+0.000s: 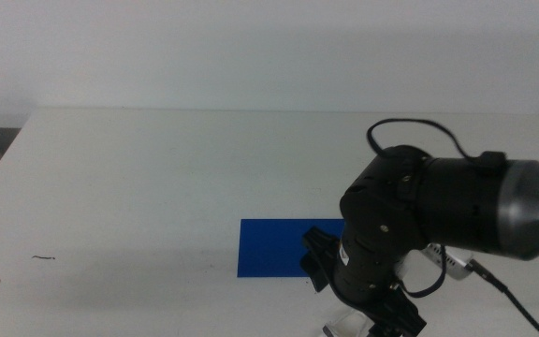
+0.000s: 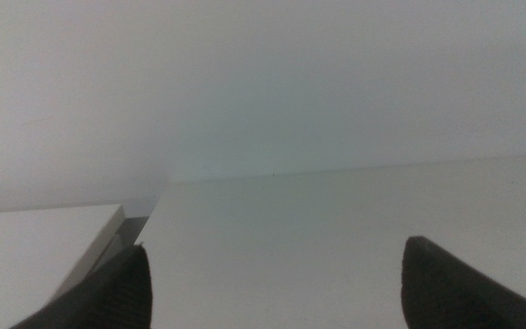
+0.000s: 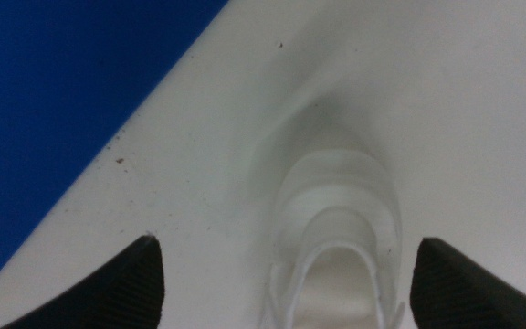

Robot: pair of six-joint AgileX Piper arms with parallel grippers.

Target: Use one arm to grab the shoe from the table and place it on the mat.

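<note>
So far nothing is lifted: my right gripper (image 3: pixel 281 274) hangs at the middle view's lower right, jaws wide astride the shoe (image 3: pixel 336 238), which sits on the worktop (image 1: pixel 138 187) beside the mat (image 1: pixel 269 248). Grasp and placement remain; my left gripper (image 2: pixel 272 283), jaws wide, waits.

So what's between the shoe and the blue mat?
Nothing but bare white table. The right wrist view shows the shoe between the open right gripper, with the mat off to one side, not touching.
</note>
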